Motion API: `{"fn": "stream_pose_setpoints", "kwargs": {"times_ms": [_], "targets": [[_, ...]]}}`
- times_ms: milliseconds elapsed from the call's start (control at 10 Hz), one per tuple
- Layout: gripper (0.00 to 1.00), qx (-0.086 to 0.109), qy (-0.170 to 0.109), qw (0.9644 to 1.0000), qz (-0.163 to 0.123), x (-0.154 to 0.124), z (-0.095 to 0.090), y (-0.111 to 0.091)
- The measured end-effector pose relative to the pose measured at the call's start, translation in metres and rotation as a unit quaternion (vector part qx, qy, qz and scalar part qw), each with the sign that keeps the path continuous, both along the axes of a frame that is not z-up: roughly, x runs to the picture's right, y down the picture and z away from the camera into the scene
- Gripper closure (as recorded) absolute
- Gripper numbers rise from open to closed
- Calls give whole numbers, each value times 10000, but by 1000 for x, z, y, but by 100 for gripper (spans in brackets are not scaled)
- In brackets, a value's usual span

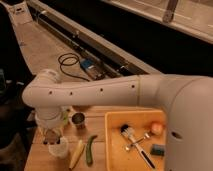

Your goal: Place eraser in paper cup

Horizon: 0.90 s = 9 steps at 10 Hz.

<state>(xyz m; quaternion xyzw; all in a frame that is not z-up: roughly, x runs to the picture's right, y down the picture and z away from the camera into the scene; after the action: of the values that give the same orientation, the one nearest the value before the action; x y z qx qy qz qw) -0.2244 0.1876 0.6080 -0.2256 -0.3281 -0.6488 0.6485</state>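
Note:
My gripper (52,138) hangs from the white arm at the table's left end, pointing down. It is shut on the eraser (51,135), a small brownish block with pale sides. The block sits just above the rim of the white paper cup (59,149), on the cup's left side. The cup stands upright on the wooden table (100,125), and the wrist hides part of its mouth.
A small metal cup (78,120) stands right of the gripper, and a clear cup with green contents (64,116) is behind it. A banana (76,154) and a green vegetable (90,150) lie beside the paper cup. A yellow tray (116,150) holds a brush, an orange ball and a blue-green sponge.

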Motion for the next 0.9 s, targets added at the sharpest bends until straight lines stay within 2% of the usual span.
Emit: {"fn": "stream_pose_setpoints", "kwargs": {"times_ms": [200, 400, 900], "targets": [[100, 27, 65, 9998, -164, 2, 7, 16], [100, 60, -4, 9999, -142, 0, 5, 29], [100, 223, -61, 9997, 110, 8, 11, 43]]}}
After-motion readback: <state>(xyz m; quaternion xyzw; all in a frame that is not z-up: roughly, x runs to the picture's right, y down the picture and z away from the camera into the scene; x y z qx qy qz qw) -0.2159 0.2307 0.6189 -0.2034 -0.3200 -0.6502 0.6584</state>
